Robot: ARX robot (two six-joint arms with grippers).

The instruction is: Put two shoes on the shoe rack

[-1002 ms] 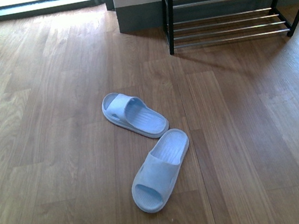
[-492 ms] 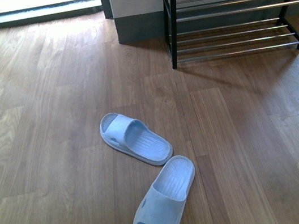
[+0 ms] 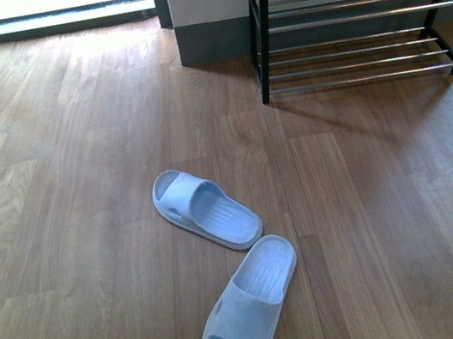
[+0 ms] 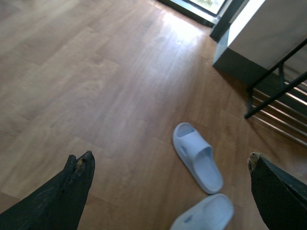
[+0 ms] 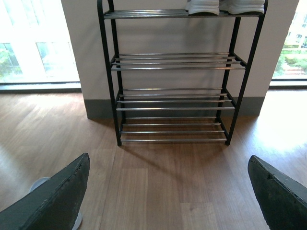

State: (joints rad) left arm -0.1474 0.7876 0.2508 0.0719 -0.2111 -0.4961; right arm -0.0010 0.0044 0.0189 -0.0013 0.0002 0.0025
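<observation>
Slides of pale blue rubber lie on the wooden floor [image 3: 52, 164] in front of the robot, both upright with soles down: the farther slide [image 3: 207, 209] points its toe away and to the left, while the nearer slide [image 3: 250, 309] points its toe toward the robot and is cut off by the lower edge of the front view. Their heel ends sit just beside each other, though whether they touch cannot be told. The shoe rack [image 3: 263, 33] stands well apart from them, ahead and to the right against a pale wall, its chrome rods bare on the tiers that show. From the right wrist view the whole rack [image 5: 175, 108] is seen front on, and a pair of white-soled shoes [image 5: 225, 6] rests on its top tier, mostly cropped out. The left gripper [image 4: 169, 160] hangs above the floor short of the two slides with its jaws spread wide and nothing between them. The right gripper [image 5: 169, 163] faces the rack, its jaws likewise wide apart and empty
</observation>
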